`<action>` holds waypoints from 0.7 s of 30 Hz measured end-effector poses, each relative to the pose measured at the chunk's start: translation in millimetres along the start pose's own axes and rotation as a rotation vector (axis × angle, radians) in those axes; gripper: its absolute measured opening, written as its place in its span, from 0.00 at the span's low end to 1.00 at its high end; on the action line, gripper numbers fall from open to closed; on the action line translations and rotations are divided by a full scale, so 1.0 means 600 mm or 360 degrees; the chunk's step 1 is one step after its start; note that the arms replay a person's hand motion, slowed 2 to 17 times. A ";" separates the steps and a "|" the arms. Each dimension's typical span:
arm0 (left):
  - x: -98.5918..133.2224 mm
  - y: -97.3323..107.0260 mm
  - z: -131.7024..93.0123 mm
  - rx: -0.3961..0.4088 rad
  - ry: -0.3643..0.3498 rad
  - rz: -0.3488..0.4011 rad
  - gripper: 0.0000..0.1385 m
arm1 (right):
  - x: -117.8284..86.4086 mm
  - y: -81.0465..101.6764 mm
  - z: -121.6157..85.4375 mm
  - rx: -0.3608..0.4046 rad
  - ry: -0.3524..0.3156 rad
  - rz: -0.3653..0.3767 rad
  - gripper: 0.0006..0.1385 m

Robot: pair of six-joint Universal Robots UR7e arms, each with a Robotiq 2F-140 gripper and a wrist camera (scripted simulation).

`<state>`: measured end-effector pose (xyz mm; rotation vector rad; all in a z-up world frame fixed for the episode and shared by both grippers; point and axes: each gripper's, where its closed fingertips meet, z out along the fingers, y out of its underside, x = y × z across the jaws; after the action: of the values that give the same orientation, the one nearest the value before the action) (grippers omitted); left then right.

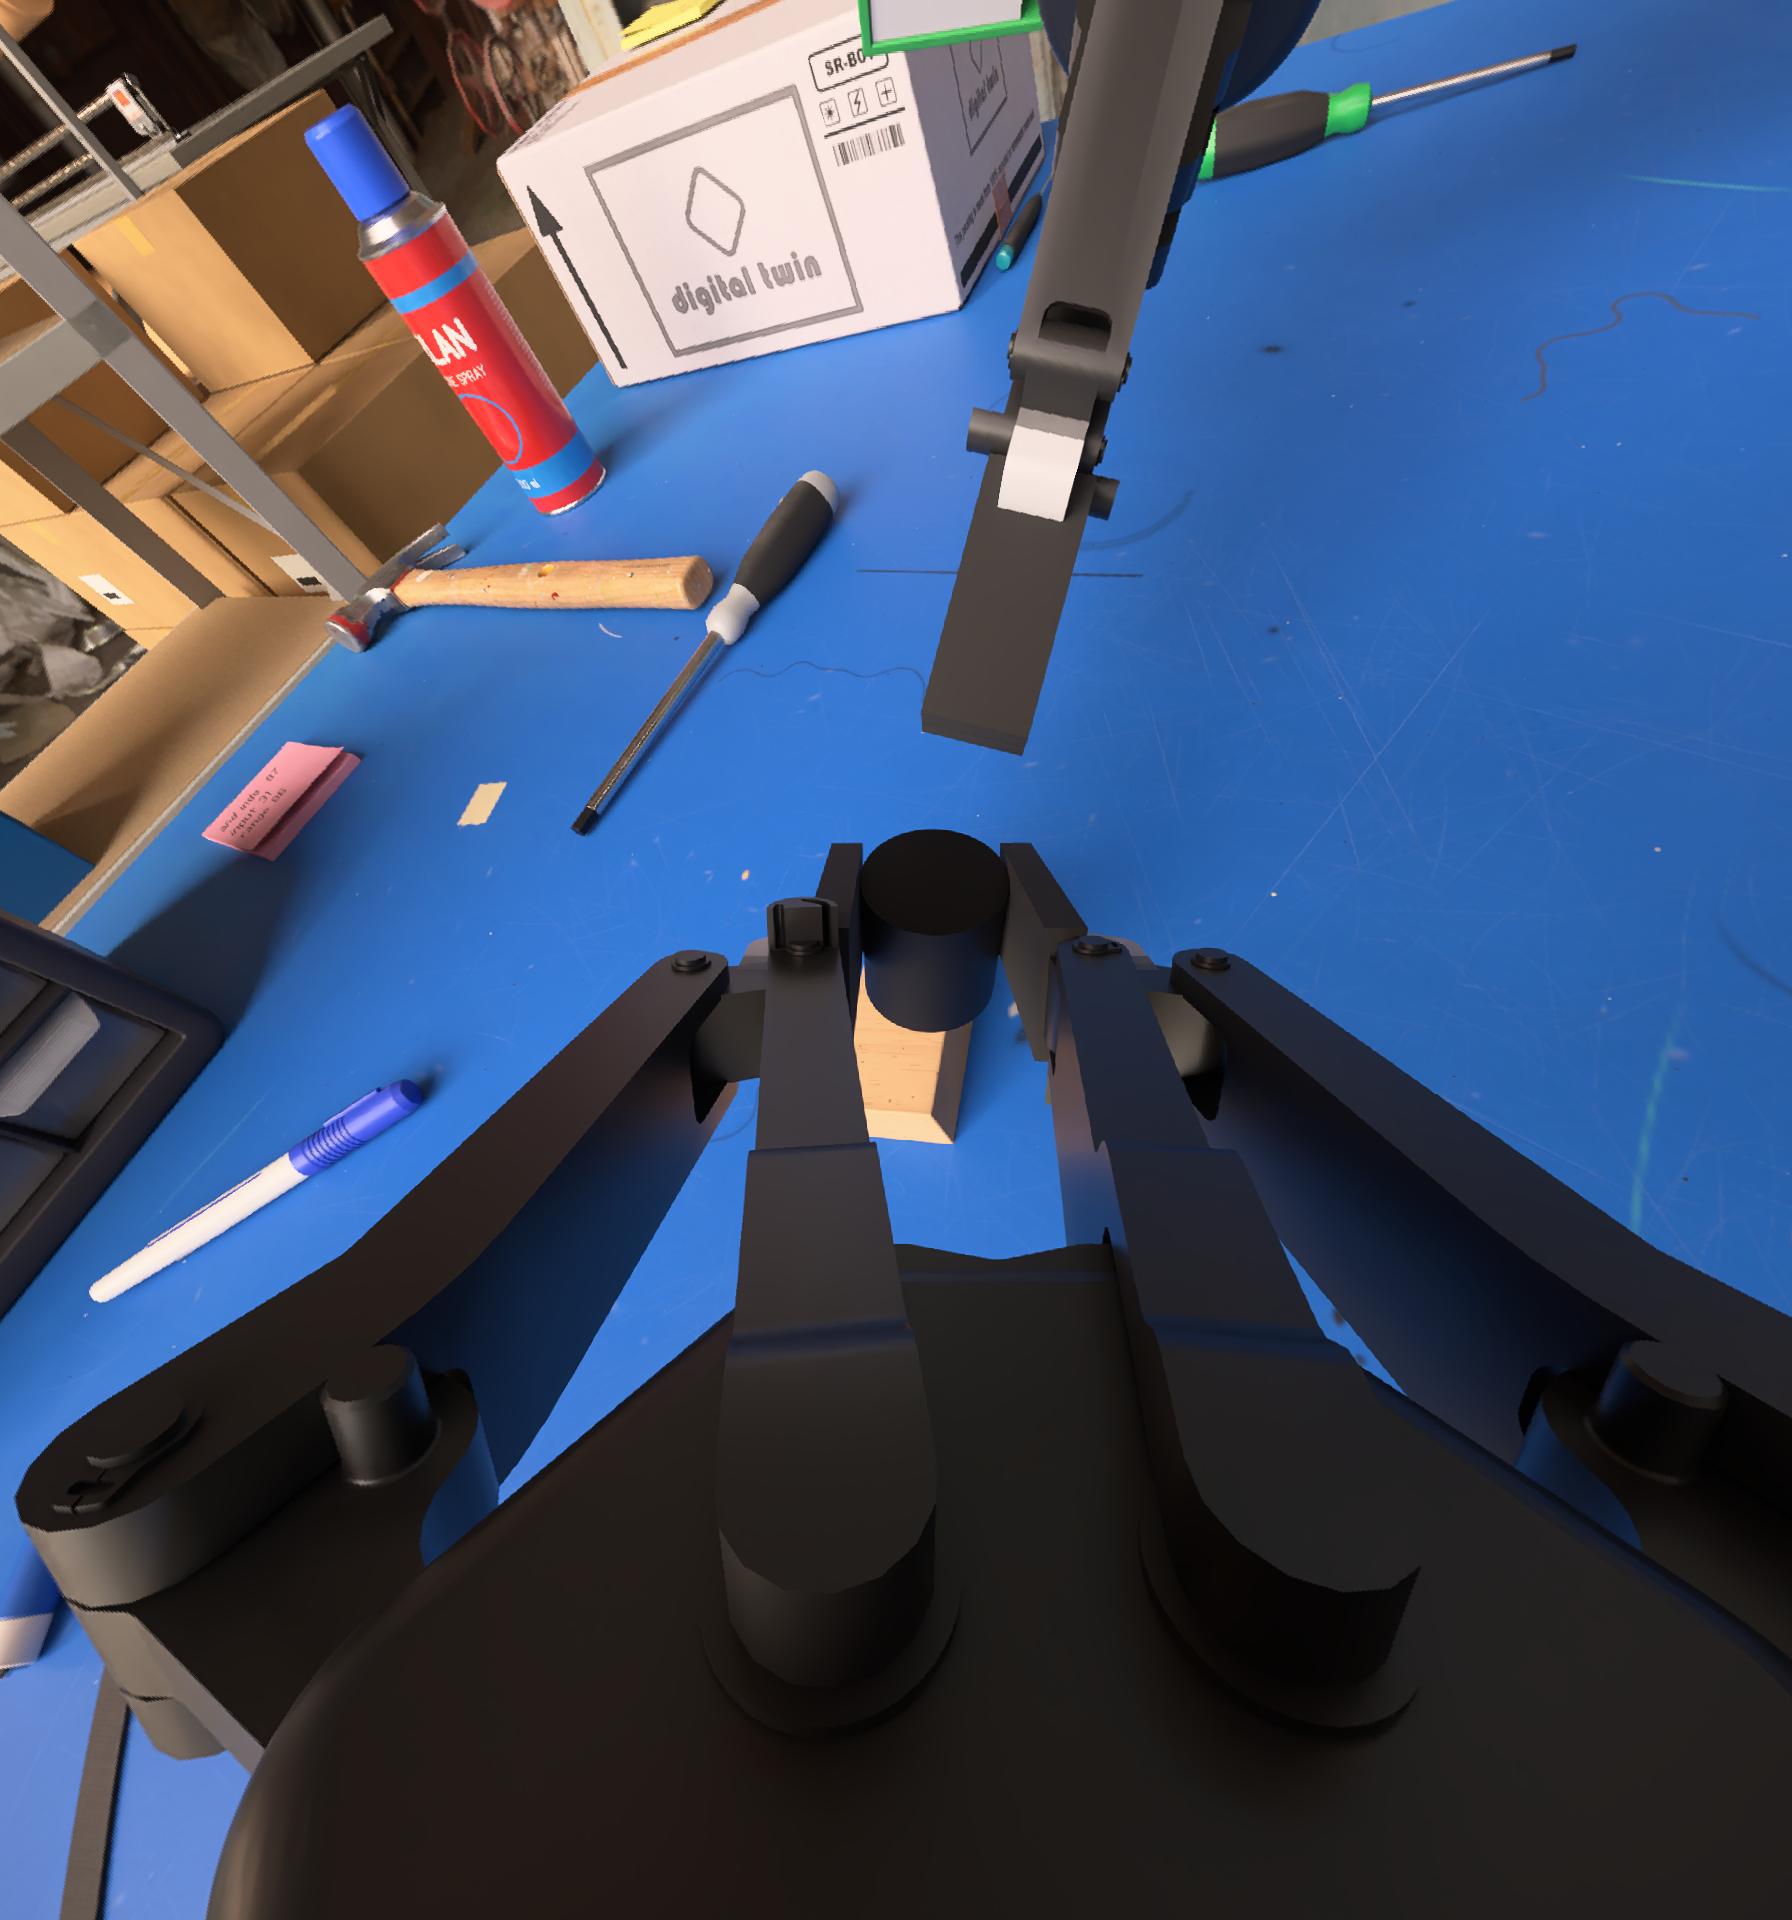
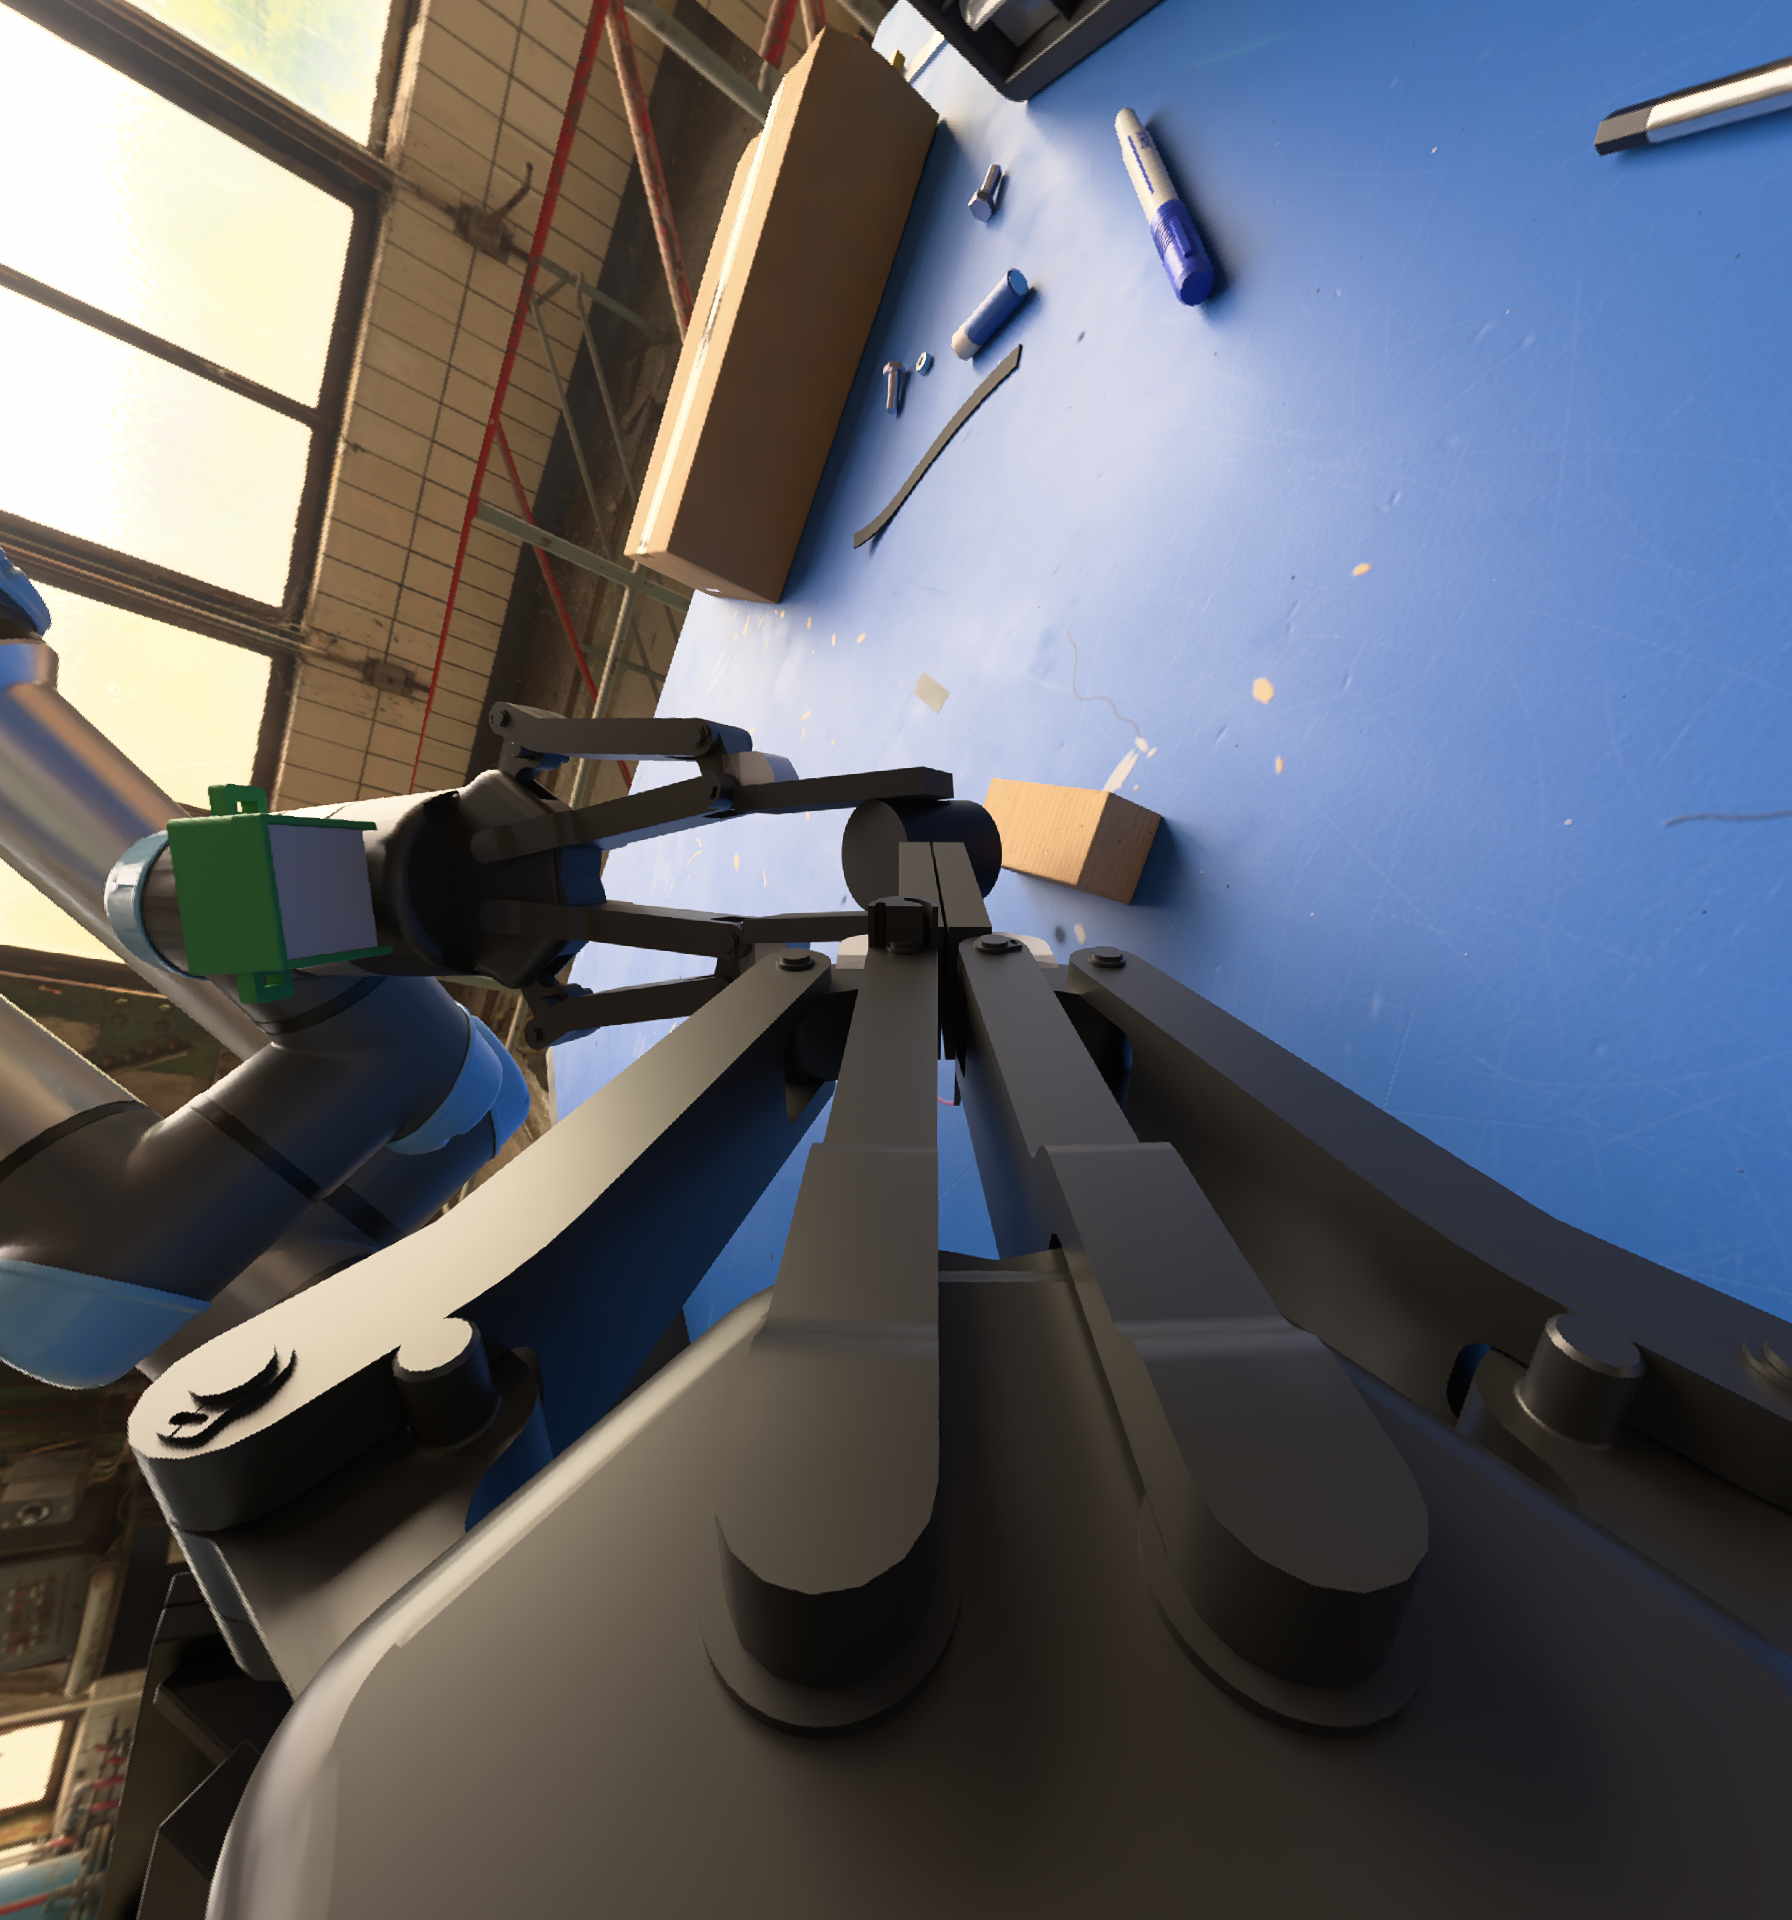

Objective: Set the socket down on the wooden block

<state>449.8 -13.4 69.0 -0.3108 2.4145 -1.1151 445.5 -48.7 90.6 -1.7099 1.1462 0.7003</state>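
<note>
You are holding socket in left gripper, jaws clamping it over wooden block. Right gripper clenched empty at 12 o'clock. Risk: off-centre release tipping socket onto worktop.

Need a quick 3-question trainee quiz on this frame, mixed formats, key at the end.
1. True or false: the left gripper has its jaws closed on the socket.
2. Multiple choice: the socket is A) lying on the blue table, B) over the wooden block, C) inside the white box.
3. Fill in: the right gripper has its jaws ___, holding nothing.

Key: 1 true. 2 B; whether it already rests on the block is hard to tell. 3 shut.
</note>
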 end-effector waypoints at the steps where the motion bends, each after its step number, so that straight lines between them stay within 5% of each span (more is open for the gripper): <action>1: 0.000 0.000 0.000 -0.0001 -0.0001 0.0000 0.25 | 0.000 0.000 0.000 0.0000 0.0002 0.0000 0.00; 21: -0.002 0.002 0.000 -0.0022 -0.0055 0.0030 0.25 | 0.003 -0.001 0.002 -0.0005 0.0041 0.0008 0.00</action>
<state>450.8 -12.3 68.6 -0.3088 2.3909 -1.0765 446.8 -48.1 88.8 -1.7237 1.1681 0.6859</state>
